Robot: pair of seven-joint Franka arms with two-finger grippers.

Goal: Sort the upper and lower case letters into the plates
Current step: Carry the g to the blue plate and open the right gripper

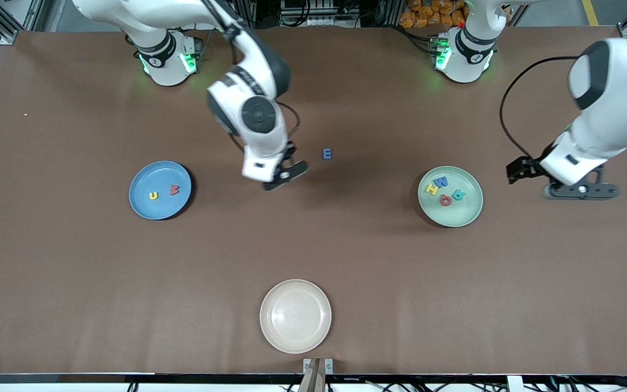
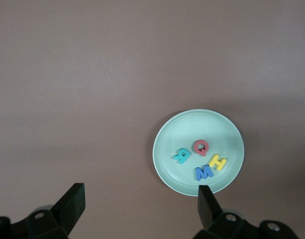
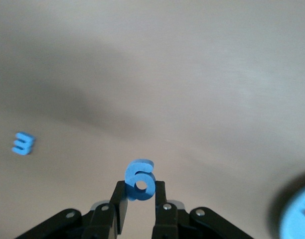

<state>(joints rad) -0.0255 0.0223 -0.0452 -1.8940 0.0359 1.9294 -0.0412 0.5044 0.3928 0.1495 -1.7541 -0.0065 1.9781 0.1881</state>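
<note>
While the left arm moves at its own end of the surface, the right arm is the one that carries something. The right hand is up in the air over the bare brown surface, between the blue plate and a small blue letter E that lies alone on the surface. Its two fingers are pressed narrow on a small blue letter, which has a round hole and stands up from between the fingertips; in the front view the hand hides this letter.

The blue plate lies toward the right arm's end of the surface. In it are a yellow letter u and a red letter m, just beside each other but apart.

The mint green plate lies toward the left arm's end. It holds four letters close together: a yellow H, a blue M, a red letter with a round hole and a teal R.

The left hand hangs with its fingers spread wide and holds nothing, just beside the mint green plate on the side of its own arm.

A cream-white plate with nothing in it lies nearest to the front camera, well apart from the other two plates.
</note>
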